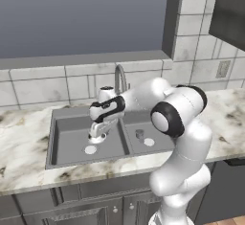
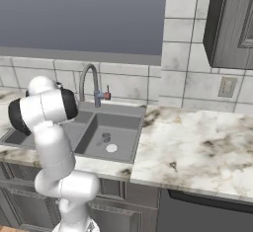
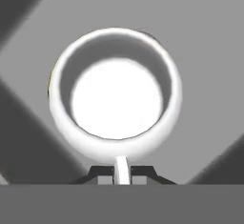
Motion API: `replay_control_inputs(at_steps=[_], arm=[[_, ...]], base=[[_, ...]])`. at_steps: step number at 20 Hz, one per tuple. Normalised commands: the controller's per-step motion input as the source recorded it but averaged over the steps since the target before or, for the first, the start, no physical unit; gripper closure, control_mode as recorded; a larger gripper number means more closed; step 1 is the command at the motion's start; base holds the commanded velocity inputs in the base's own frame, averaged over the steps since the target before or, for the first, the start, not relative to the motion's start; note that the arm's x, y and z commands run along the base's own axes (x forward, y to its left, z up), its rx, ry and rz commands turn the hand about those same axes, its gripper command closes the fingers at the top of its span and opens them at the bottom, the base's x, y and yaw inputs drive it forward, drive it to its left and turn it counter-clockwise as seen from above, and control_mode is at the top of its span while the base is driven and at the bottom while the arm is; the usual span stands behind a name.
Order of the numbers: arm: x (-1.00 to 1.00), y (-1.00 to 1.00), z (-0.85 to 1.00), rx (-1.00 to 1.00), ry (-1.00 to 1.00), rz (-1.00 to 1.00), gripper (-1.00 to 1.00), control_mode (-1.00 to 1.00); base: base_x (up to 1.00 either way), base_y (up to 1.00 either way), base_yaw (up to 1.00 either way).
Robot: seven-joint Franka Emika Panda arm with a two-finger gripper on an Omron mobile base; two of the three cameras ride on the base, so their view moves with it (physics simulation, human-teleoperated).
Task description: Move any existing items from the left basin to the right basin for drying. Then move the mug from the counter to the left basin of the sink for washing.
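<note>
Mug (image 3: 116,94): held by its handle, hanging over left basin (image 1: 67,145), drain at 6 o'clock.
Gripper (image 1: 98,135): jaws pinched on handle.
Small cylinder (image 1: 139,134): in right basin (image 1: 158,145).
Advice: lower straight, release near floor.

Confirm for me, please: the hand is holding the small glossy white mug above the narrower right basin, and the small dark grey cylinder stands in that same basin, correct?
Not quite. The left base view shows the hand holding the small glossy white mug above the wider left basin, near its drain. The small dark grey cylinder does stand in the narrower right basin.
</note>
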Motion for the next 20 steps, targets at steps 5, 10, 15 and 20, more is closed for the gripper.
replay_control_inputs(at_steps=[5,10,15,20], arm=[[0.31,0.42,-0.70,-0.14,0.00,-0.09,1.00,-1.00],[0.26,0.30,-0.61,-0.11,0.00,-0.10,1.00,-1.00],[0.34,0.19,-0.43,-0.02,0.00,-0.09,1.00,-1.00],[0.28,0.08,-0.36,0.00,0.00,-0.07,1.00,-1.00]], base=[[0.00,0.00,0.00],[0.00,0.00,0.00],[0.00,0.00,0.00],[0.00,0.00,0.00]])
